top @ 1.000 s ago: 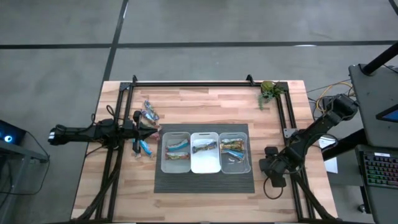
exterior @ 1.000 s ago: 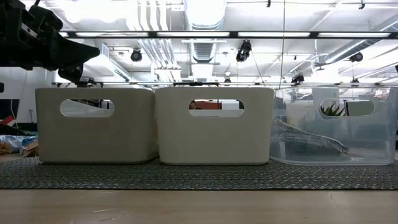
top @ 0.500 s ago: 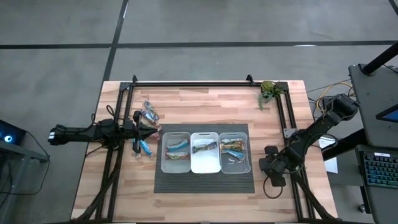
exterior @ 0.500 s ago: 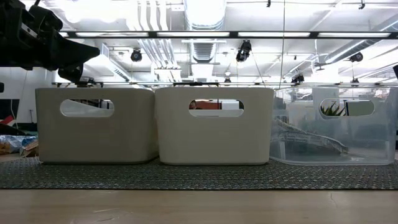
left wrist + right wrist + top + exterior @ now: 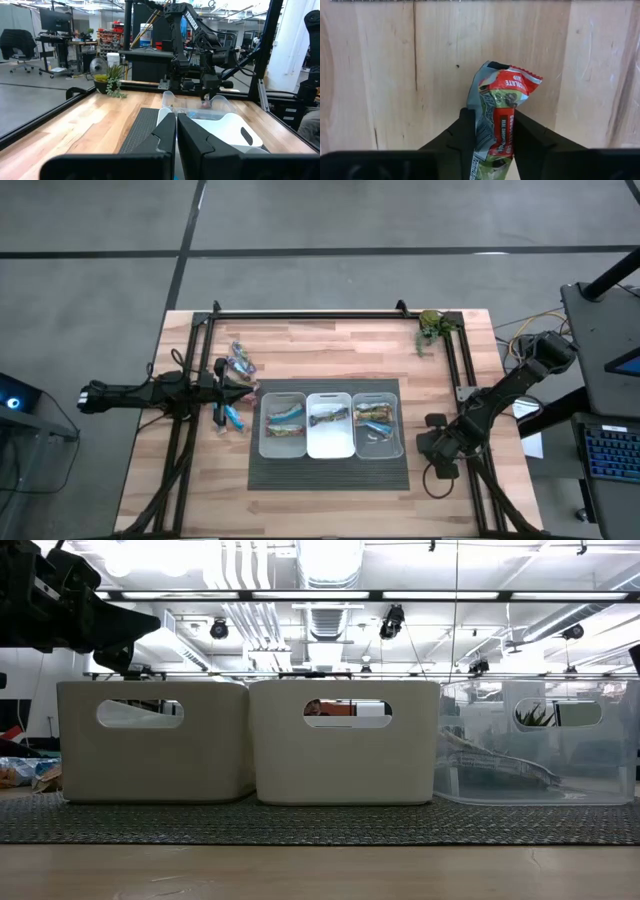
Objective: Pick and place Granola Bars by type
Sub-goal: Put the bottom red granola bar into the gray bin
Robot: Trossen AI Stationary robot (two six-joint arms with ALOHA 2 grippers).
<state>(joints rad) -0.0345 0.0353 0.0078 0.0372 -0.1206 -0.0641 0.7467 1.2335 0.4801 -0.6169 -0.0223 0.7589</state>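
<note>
Fingers of the right gripper have just closed on a silvery bar on the counter beside the bins, apparently ready for sorting; left fingers stay clenched, empty.

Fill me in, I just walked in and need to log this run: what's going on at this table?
A two-armed robot is sorting granola bars into three bins on a mat. The right gripper, right of the bins, is closing on a silvery red-marked bar on the wooden table. The left gripper is shut, near a few unsorted bars left of the bins.
</note>
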